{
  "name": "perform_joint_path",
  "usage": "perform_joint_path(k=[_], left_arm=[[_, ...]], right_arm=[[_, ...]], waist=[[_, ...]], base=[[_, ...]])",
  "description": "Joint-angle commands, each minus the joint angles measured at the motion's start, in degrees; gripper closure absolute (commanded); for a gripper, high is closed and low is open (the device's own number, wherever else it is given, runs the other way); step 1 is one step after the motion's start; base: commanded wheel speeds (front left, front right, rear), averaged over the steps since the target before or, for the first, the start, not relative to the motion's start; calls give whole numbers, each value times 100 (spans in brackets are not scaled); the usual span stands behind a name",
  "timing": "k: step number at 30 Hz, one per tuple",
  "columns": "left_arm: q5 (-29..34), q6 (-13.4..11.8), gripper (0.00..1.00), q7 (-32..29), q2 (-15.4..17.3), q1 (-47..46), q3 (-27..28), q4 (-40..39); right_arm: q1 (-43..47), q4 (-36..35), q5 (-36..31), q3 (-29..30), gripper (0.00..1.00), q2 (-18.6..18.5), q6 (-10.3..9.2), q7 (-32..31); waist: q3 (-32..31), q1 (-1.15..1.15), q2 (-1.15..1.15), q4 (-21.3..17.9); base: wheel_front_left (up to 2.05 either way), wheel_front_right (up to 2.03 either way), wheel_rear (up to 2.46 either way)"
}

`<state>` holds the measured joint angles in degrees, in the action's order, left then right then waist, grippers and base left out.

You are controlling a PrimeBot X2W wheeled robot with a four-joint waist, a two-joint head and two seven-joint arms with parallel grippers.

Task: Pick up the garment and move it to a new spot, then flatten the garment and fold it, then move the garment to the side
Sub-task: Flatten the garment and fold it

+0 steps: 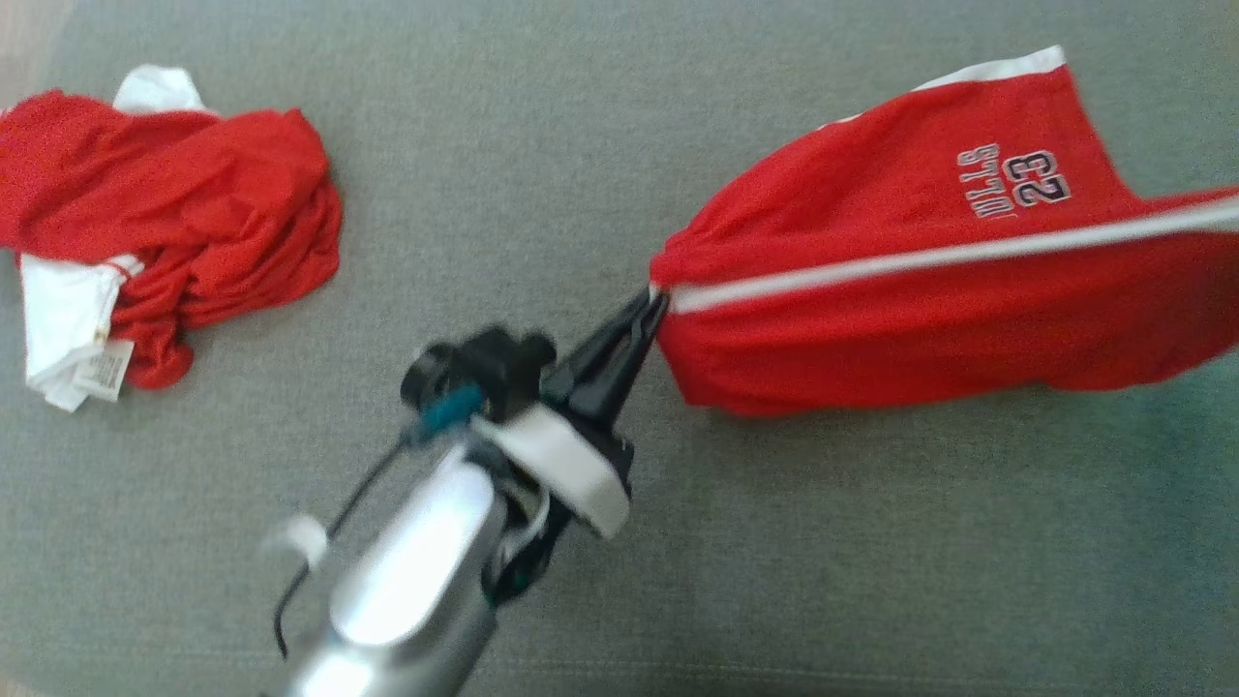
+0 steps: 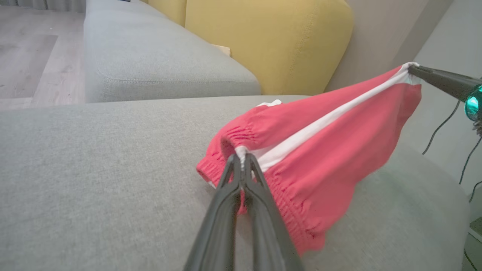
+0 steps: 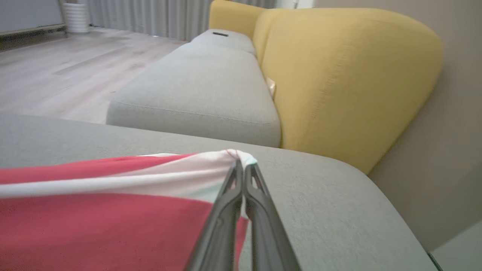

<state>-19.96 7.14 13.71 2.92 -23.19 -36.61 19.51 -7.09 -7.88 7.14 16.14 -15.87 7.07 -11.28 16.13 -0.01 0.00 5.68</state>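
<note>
The shorts (image 1: pixel 929 261) stretch between both grippers over the grey sofa (image 1: pixel 581 145). The left gripper (image 1: pixel 653 300) has its jaws clamped on the waistband, and the right gripper (image 3: pixel 243 165) has its jaws clamped on the white-striped far end. A second red garment (image 1: pixel 194 213) lies well apart.

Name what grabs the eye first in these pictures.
The red shorts marked 23 are stretched over the grey sofa seat, between the left gripper at the waistband and the right gripper at the far end. A crumpled red and white garment lies at the seat's left.
</note>
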Motion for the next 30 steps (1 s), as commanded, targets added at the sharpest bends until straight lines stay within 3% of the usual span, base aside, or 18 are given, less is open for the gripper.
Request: perform_joint_path(k=[1, 12, 18, 23, 27, 30], left_arm=[[-299, 26, 100, -157, 10, -576, 122, 92], [-1736, 30, 100, -686, -2, -2025, -427, 787], [-1931, -190, 100, -690, -3, -2544, -789, 1124], [-1896, -423, 100, -483, -3, -2792, -996, 1418], [-1972, -455, 100, -376, -3, -2896, -1162, 1563], [-1997, -534, 100, -280, -3, -2950, -1261, 1665]], right_arm=[[-482, 106, 3, -177, 100, -400, 42, -118], [-2260, 1652, 95, -1005, 100, -1259, 42, -505], [-3108, 2556, 146, -1710, 100, -1552, 42, -401], [-3670, 3195, 220, -2197, 100, -1616, 42, -115], [-3988, 3651, 299, -2464, 100, -1606, 42, 119], [-4137, 3941, 375, -2624, 92, -1601, 42, 315]], waist=[[256, 1, 0, 138], [888, 1, 0, 229], [1124, 1, 0, 275], [1209, 1, 0, 294], [1206, 1, 0, 300], [1166, 1, 0, 304]], base=[[0, 0, 0], [0, 0, 0], [0, 0, 0], [0, 0, 0], [0, 0, 0], [0, 0, 0]])
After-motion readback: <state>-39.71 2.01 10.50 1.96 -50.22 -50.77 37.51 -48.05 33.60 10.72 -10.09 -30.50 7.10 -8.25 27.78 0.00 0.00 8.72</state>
